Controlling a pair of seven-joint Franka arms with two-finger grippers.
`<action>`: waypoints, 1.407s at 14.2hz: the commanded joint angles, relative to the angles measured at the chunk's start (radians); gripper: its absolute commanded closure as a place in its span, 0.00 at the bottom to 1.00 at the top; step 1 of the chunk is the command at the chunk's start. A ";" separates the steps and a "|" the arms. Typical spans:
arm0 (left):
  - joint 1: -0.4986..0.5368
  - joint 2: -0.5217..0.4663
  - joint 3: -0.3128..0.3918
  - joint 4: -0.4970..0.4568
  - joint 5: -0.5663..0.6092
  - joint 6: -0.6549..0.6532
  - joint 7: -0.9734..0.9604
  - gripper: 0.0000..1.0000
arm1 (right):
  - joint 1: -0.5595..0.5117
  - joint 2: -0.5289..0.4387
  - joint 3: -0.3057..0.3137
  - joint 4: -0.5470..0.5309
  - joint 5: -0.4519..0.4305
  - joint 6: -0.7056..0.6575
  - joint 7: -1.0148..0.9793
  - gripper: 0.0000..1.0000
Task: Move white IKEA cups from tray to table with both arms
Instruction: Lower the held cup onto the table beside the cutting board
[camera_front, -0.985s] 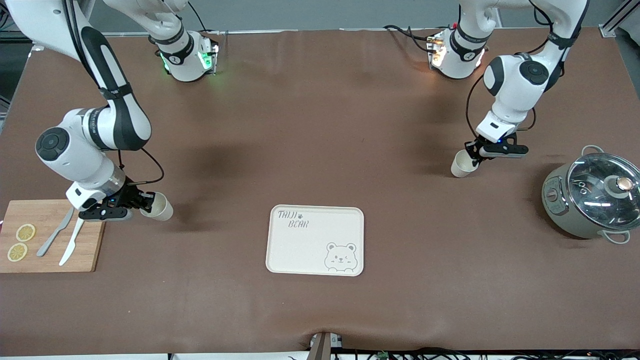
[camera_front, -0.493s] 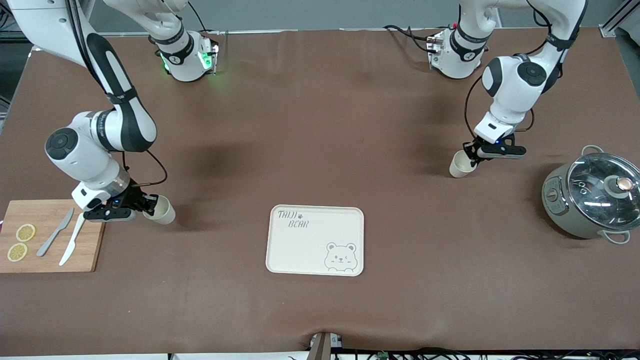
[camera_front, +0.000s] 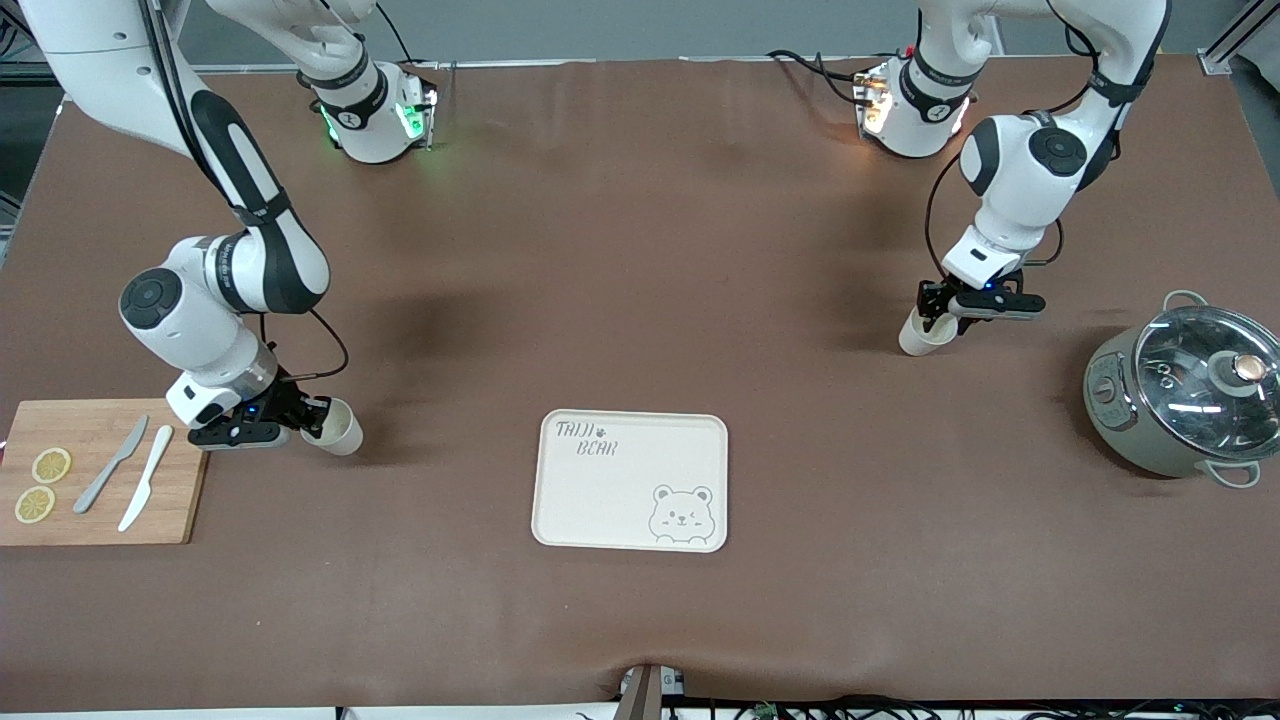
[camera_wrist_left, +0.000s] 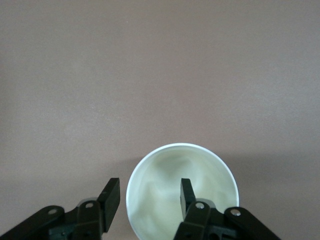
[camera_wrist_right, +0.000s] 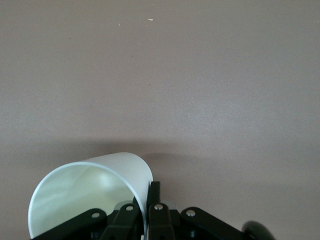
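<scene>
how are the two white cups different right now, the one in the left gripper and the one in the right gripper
The left gripper's cup stands nearly upright near the pot; the right gripper's cup tilts sideways beside the cutting board. The left gripper straddles its rim with jaws apart; the right gripper pinches the wall. Both are plain and empty.

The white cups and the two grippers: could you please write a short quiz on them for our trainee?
1. True or false: both white cups stand on the bear tray.
2. Which gripper pinches its cup's wall? A) left gripper B) right gripper C) neither
3. Fill in: the left gripper's fingers straddle the rim of the left arm's cup, one inside and one outside, standing ___.
Key: 1 false, neither cup is on the tray. 2 B, it grips the tilted right arm's cup. 3 open.
</scene>
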 joint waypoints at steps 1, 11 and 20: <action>-0.003 0.004 -0.007 -0.001 -0.031 0.021 0.027 0.44 | 0.003 0.006 0.001 -0.015 0.005 0.035 0.012 1.00; -0.002 -0.017 -0.019 0.013 -0.034 0.014 0.025 0.44 | 0.003 0.032 0.002 -0.016 0.005 0.073 0.012 1.00; 0.004 -0.151 -0.018 0.054 -0.034 -0.217 0.033 0.44 | 0.003 0.041 0.001 -0.013 0.005 0.081 0.012 0.71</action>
